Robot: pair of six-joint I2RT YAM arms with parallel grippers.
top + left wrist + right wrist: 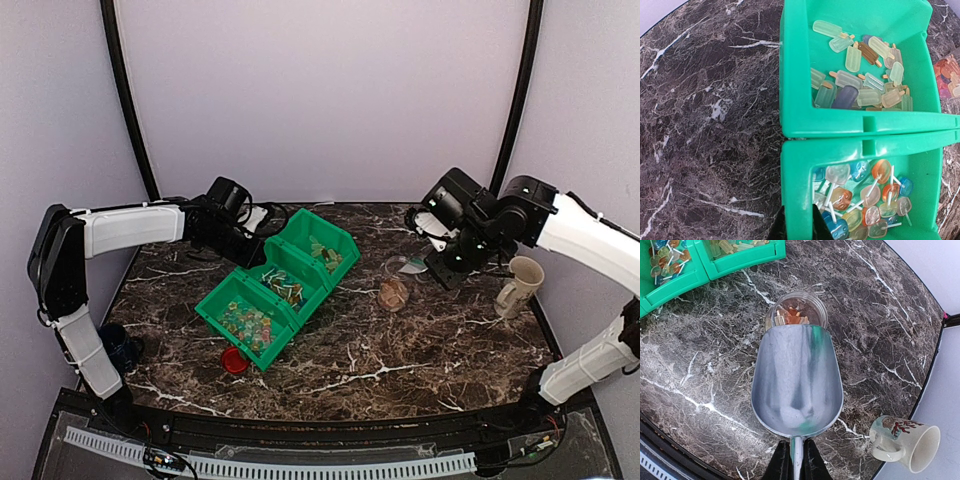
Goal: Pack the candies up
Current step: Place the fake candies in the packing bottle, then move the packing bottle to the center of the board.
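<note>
A clear jar (774, 315) stands on the marble table and holds orange and tan candies (796, 315); it also shows in the top view (393, 294). My right gripper (796, 460) is shut on the handle of an empty metal scoop (797, 380), whose tip lies over the jar's mouth. My left gripper (797, 227) is shut on the wall of the middle green bin (797, 170), which holds lollipop candies (865, 195). The far bin (795, 75) holds popsicle-shaped candies (860, 75).
Three joined green bins (300, 262) run diagonally across the table's left half. A red lid (235, 360) lies by the nearest bin. A white mug (520, 285) stands at the right, also in the right wrist view (905, 442), close to the table edge.
</note>
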